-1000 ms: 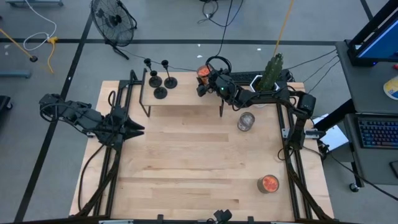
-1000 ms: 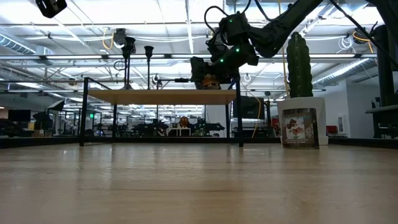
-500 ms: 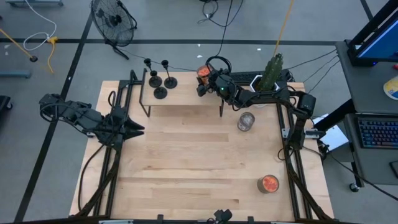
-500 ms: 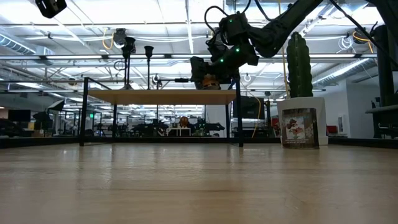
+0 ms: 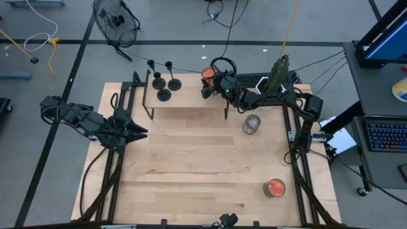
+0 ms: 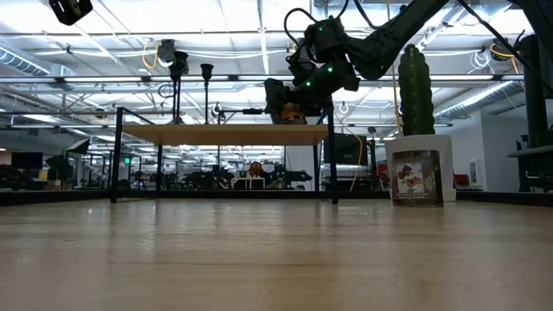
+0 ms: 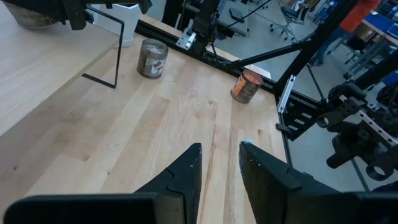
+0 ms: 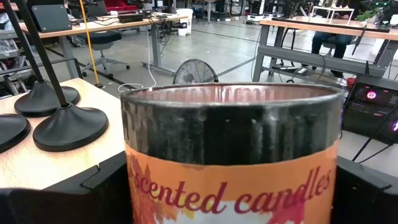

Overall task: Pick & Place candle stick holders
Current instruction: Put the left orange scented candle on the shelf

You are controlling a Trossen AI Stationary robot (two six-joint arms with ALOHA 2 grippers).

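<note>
Candle stick holders (image 5: 164, 83) on raised shelf (image 5: 191, 100).

Three candle stick holders stand upright together at the left end of a small raised wooden shelf (image 5: 184, 95) at the far side of the table. Each is matte black, with a round disc base and a thin stem. In the high view, one (image 5: 158, 83) sits beside another (image 5: 174, 83), and the third (image 5: 165, 95) stands just nearer, its base close to theirs.
</note>
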